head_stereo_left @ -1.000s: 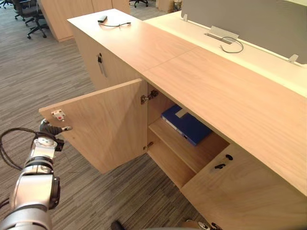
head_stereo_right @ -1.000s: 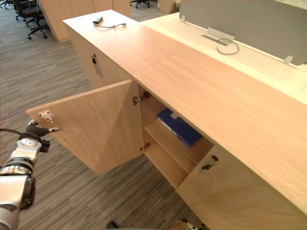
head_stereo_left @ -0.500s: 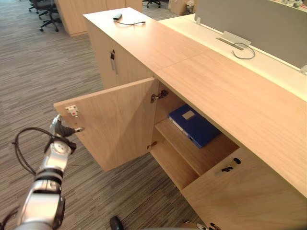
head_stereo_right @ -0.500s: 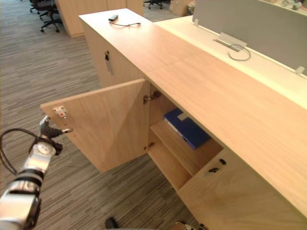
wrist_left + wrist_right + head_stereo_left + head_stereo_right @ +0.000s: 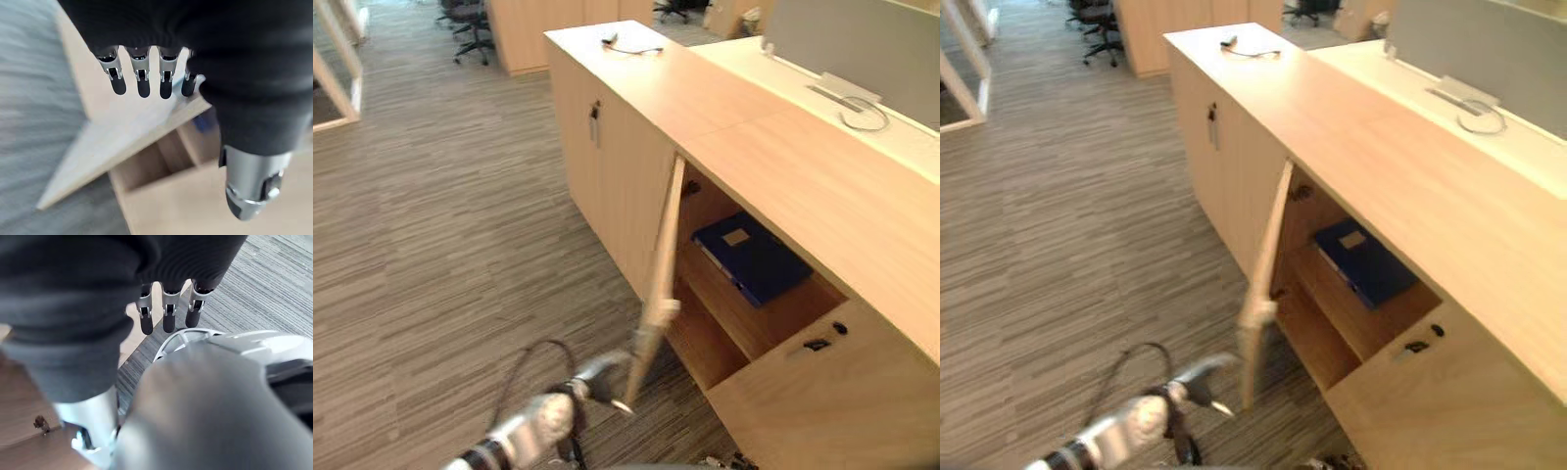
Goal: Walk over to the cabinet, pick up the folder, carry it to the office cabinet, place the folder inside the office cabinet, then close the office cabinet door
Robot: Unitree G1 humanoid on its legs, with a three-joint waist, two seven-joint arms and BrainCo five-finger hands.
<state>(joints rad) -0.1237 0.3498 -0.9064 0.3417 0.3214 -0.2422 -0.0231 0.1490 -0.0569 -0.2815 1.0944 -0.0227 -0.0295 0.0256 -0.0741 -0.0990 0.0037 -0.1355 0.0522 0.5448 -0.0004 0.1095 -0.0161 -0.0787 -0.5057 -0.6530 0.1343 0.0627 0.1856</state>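
The door [image 5: 661,264] has swung from wide open to nearly edge-on, about half shut, and my left hand [image 5: 592,377] has followed it to its lower free corner; contact there is too blurred to tell. My fingers [image 5: 141,78] are straight and slightly spread, holding nothing. The blue folder [image 5: 752,257] lies flat on the upper shelf [image 5: 724,304] inside the office cabinet [image 5: 783,186]. My right hand [image 5: 168,316] hangs over the carpeted floor [image 5: 274,279], fingers straight, holding nothing
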